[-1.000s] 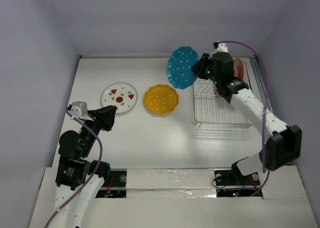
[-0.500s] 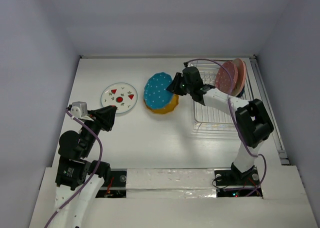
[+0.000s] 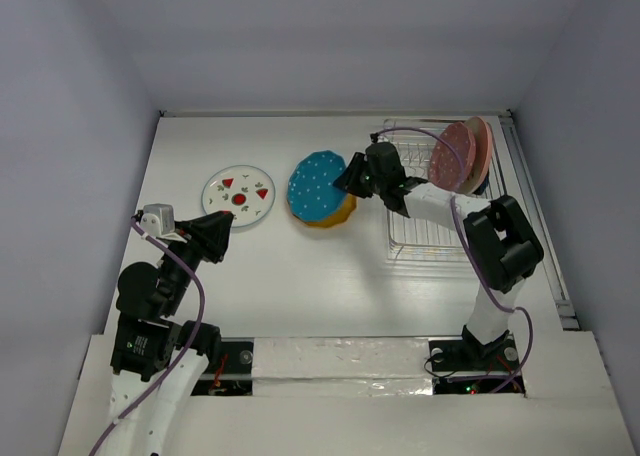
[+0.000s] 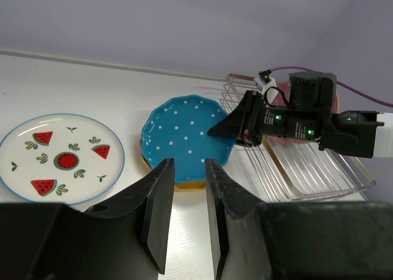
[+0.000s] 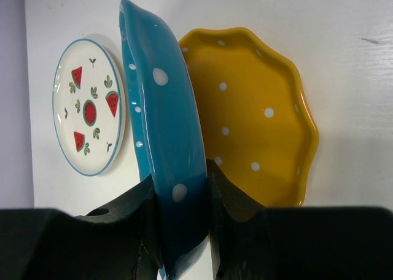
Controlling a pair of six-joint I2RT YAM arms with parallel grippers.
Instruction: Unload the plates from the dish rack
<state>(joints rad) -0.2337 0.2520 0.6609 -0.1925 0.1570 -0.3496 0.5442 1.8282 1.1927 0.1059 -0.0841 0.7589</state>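
Note:
My right gripper (image 3: 347,179) (image 5: 181,185) is shut on the rim of the teal-blue dotted plate (image 3: 317,186) (image 5: 161,102) (image 4: 184,136). This plate lies tilted over the yellow dotted plate (image 3: 333,222) (image 5: 255,126) (image 4: 187,185); I cannot tell whether they touch. To the left, the white plate with red marks (image 3: 238,193) (image 4: 61,160) rests flat on the table. A maroon-pink plate (image 3: 452,157) and a cream-and-pink plate (image 3: 482,144) stand upright in the dish rack (image 3: 440,241) (image 4: 319,169). My left gripper (image 3: 215,238) (image 4: 187,164) is open and holds nothing, near the front left.
The rack sits against the right side of the white table (image 3: 300,276). Grey walls close in the left, back and right. A purple cable (image 3: 195,311) loops beside the left arm.
The right arm carried the teal plate from high beside the rack down and left, over the yellow plate, then settled slightly lower. The left arm stayed still.

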